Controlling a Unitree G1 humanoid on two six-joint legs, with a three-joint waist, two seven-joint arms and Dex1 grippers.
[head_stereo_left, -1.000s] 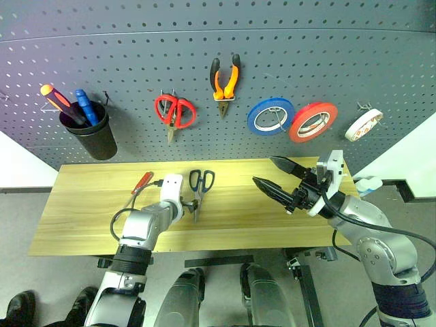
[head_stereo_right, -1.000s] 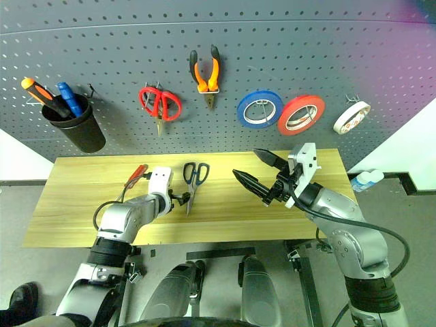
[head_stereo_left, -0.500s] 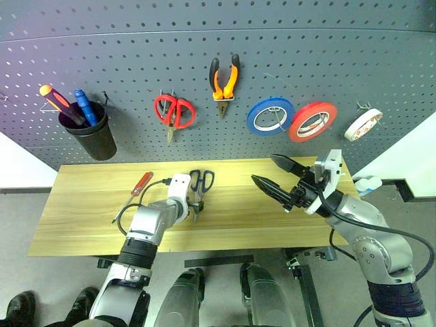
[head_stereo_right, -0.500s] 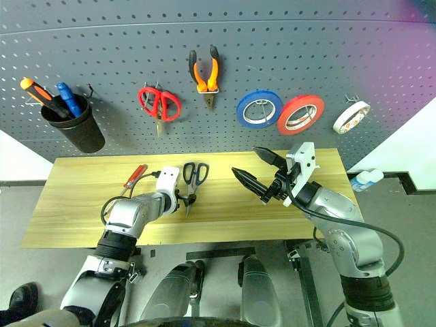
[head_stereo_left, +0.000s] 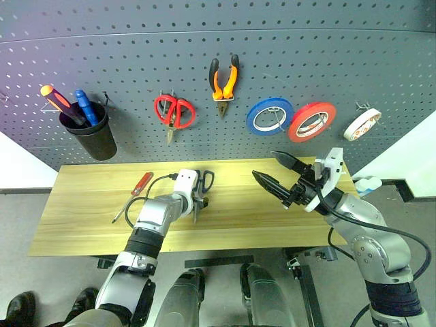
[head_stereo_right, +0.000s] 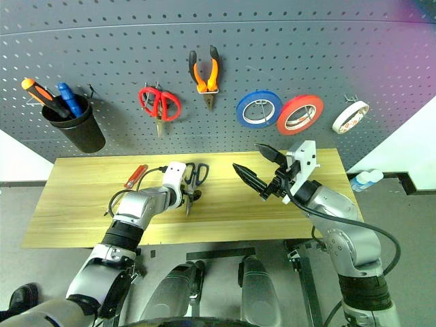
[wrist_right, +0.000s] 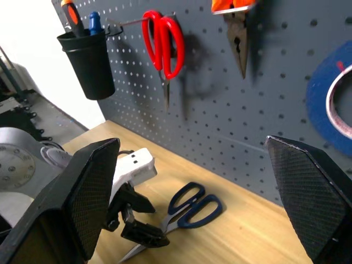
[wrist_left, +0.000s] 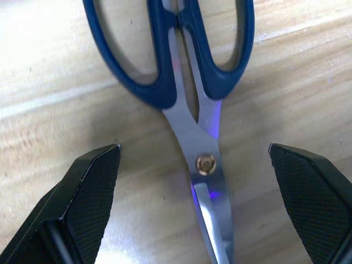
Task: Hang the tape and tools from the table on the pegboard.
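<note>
I see the scissors (head_stereo_left: 199,187) with dark blue handles lying flat and closed on the light wood table (head_stereo_left: 82,225), handles toward the pegboard (head_stereo_left: 136,68), blades pointing at the near edge. The slim red-handled screwdriver (head_stereo_left: 137,188) lies flat on the table to their left, slanted, its shaft toward the near edge. The orange-and-black pliers (head_stereo_left: 224,79) hang nose-down on the dark grey pegboard. The whitish tape (head_stereo_left: 362,125) hangs on a hook at the pegboard's far right.
</note>
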